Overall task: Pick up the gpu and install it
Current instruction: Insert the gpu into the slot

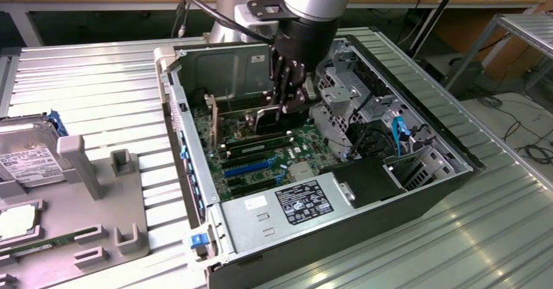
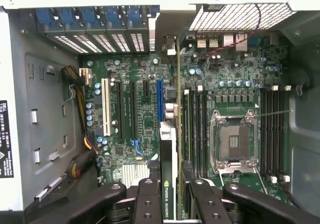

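An open desktop computer case (image 1: pixel 177 107) lies on its side on a ribbed metal table (image 1: pixel 95 75), its green motherboard (image 1: pixel 298 148) exposed beside a labelled power supply (image 1: pixel 289 205) and a blue cable (image 1: pixel 399 130). At the exterior view's left, a hard drive (image 1: pixel 30 159) rests in a grey fixture (image 1: pixel 108 198). A metal-framed CPU socket (image 2: pixel 234 141) sits between banks of memory slots (image 2: pixel 272 129).

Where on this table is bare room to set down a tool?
Free: ribbed table between the grey fixture and the far edge, and the strip at the exterior view's right of the case. Crowded: inside the case, where the end effector holds the gpu.
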`<state>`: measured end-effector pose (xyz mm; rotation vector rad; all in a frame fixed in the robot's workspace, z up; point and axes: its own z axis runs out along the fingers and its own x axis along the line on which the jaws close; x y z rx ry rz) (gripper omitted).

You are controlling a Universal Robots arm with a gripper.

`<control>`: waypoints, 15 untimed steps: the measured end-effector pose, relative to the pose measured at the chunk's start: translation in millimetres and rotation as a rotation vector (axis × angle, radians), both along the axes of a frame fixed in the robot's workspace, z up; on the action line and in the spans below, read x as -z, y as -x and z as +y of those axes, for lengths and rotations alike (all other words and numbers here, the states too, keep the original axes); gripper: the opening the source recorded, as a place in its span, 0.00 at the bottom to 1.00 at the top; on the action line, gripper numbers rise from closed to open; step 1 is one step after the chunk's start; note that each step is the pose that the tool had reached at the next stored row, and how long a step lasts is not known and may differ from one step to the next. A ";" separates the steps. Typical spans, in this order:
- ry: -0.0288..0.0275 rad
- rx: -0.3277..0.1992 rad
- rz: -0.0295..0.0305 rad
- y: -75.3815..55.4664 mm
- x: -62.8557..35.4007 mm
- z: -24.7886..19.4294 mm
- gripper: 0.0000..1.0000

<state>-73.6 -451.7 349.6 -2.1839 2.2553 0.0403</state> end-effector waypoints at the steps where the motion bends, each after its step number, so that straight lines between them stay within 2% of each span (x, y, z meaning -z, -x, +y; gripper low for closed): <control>1: -0.0001 0.000 -0.0012 0.3 1.9 -0.1 0.27; 15: 0.0008 0.001 -0.0078 9.3 33.6 -4.6 0.27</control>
